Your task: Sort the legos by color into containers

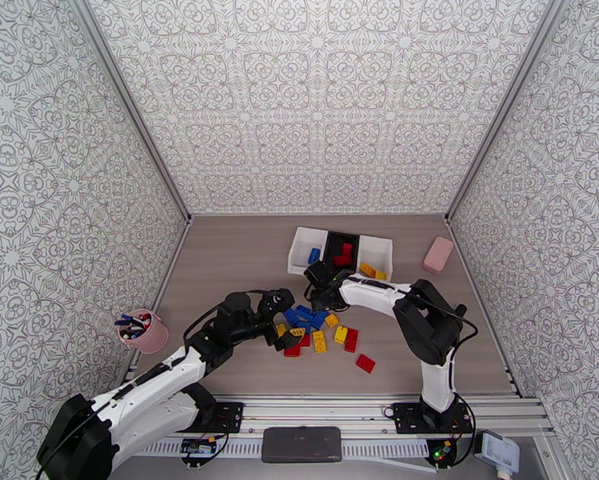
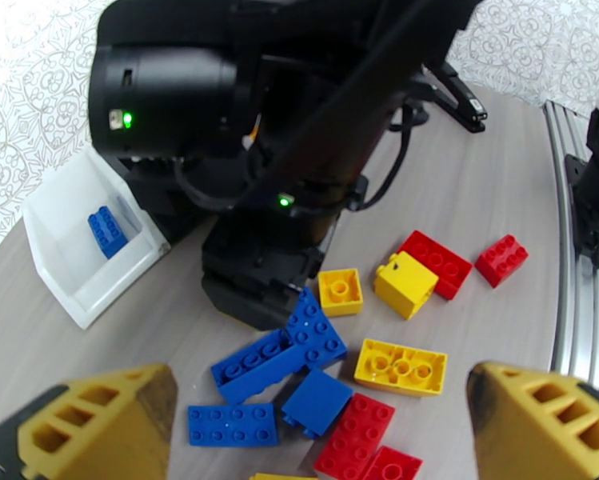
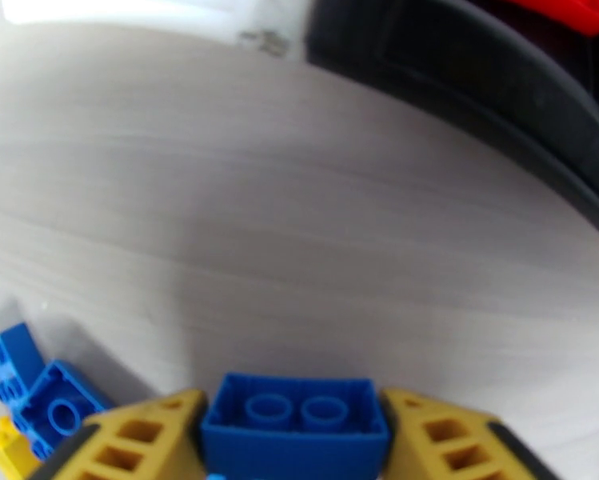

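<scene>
Overhead, the right gripper [image 1: 319, 291] hung low over the table [image 1: 235, 266] at 6 o'clock of the containers [image 1: 377, 242]. Its yellow fingers [image 3: 139, 442] were clamped on either side of a blue brick [image 3: 295, 414], whose hollow underside faced the wrist camera. The left gripper [image 2: 319, 430] hovered with its fingers wide apart and nothing between them, just above the loose legos [image 1: 319, 330]. These red, blue and yellow pieces lay scattered mid-table, at 6 o'clock of the bins. In the joined row, a blue piece [image 1: 313, 255] lay in the left white bin, red pieces [image 1: 344, 255] in the black middle one and yellow pieces [image 1: 369, 270] in the right white one. A lone red brick [image 1: 365, 362] sat at 5 o'clock of the pile. A pink cup [image 1: 143, 331] of pens stood far out at 9 o'clock, and a pink block [image 1: 438, 254] at 2 o'clock.
</scene>
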Action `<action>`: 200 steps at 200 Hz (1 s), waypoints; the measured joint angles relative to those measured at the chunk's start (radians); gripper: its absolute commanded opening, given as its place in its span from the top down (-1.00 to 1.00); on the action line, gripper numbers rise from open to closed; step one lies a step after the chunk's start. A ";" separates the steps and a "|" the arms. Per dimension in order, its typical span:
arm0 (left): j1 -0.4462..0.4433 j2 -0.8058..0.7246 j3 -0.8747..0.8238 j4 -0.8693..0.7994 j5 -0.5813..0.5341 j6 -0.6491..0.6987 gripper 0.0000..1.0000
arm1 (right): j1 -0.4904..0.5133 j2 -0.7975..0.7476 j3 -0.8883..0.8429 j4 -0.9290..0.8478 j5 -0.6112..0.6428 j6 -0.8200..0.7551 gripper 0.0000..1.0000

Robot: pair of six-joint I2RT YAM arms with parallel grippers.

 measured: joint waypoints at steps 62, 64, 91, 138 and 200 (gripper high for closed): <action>0.000 0.003 -0.010 0.058 -0.008 -0.036 -0.99 | 0.000 -0.051 0.000 0.000 0.009 0.004 0.07; 0.000 0.002 -0.012 0.060 -0.011 -0.040 -0.99 | 0.000 -0.055 0.000 0.000 0.009 0.004 0.07; 0.000 -0.006 -0.027 0.087 -0.063 -0.080 -0.99 | 0.000 -0.109 0.007 0.001 0.034 -0.010 0.07; 0.000 -0.006 -0.035 0.126 -0.179 -0.177 -0.99 | -0.010 -0.113 0.106 0.016 0.058 -0.066 0.05; 0.019 -0.006 -0.035 0.143 -0.307 -0.288 -0.99 | -0.077 0.079 0.381 0.076 0.065 -0.154 0.06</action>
